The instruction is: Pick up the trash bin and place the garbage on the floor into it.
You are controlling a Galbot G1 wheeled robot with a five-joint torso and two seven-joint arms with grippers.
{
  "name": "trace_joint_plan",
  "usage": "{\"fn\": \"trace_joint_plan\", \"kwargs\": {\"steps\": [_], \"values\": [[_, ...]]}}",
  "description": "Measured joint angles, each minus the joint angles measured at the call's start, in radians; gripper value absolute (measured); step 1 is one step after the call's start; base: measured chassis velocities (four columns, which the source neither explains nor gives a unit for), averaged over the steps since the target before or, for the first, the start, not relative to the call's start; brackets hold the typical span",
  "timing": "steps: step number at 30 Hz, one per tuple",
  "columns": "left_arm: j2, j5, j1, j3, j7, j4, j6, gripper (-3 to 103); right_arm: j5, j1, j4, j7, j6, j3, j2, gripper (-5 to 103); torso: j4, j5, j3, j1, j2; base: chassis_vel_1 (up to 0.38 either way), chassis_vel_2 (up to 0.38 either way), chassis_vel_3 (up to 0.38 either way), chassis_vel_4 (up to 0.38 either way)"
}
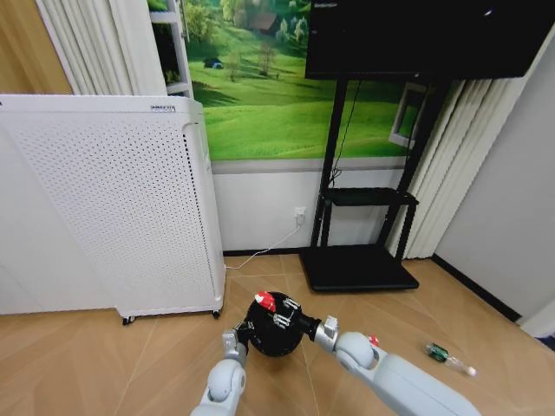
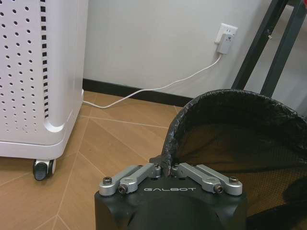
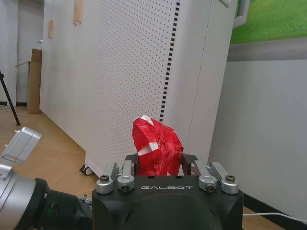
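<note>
The black trash bin (image 1: pixel 276 336) hangs just above the floor (image 1: pixel 130 364), and my left gripper (image 1: pixel 240 334) is shut on its near rim. In the left wrist view the gripper (image 2: pixel 166 166) pinches the rim of the bin (image 2: pixel 225 103), which has a black bag liner. My right gripper (image 1: pixel 284 315) is over the bin's mouth, opening around a red-and-white wad (image 1: pixel 265 302); the right wrist view shows the wad (image 3: pixel 157 149) between the gripper (image 3: pixel 160 165). A second wad (image 1: pixel 374 341) peeks out behind my right arm. The clear bottle (image 1: pixel 449 357) lies on the floor to the right.
A tall white perforated appliance (image 1: pixel 113 208) on casters stands at left, close to the bin. A black screen stand (image 1: pixel 357 264) sits against the back wall, with a white cord (image 2: pixel 158 87) running to a wall socket (image 2: pixel 225 38). Open floor lies in front.
</note>
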Motion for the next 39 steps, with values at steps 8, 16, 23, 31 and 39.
{"fn": "trace_joint_plan", "kwargs": {"steps": [8,16,23,31,39], "values": [[-0.001,0.0,-0.003,-0.003,0.005,0.001,0.0,3,0.013,0.005,0.013,0.026,-0.03,0.005,-0.014,73,0.0,0.0,0.0,0.0,0.0,0.0,0.0,0.0,0.0],[0.0,-0.001,-0.004,-0.011,0.007,0.001,-0.002,3,0.008,-0.015,0.025,0.029,-0.031,0.017,-0.03,97,0.0,0.0002,0.0,0.0,0.0,0.0,0.0,0.0,0.0],[0.012,-0.014,0.005,-0.03,0.007,-0.031,-0.002,3,0.006,-0.047,0.009,0.037,-0.031,0.053,-0.047,100,0.0002,0.0,0.0,0.0,0.0,0.0,0.0,0.0,0.0],[0.045,-0.041,0.033,-0.072,0.004,-0.117,0.008,3,0.023,-0.117,-0.045,0.045,-0.038,0.12,-0.08,100,-0.0001,0.0,0.0,0.0,0.0,0.0,0.0,0.0,0.0],[0.072,-0.071,0.089,-0.115,0.0,-0.229,0.019,3,0.029,-0.164,-0.111,0.068,-0.046,0.23,-0.065,100,0.0001,0.0,0.0,0.0,0.0,0.0,0.0,0.0,0.0]]}}
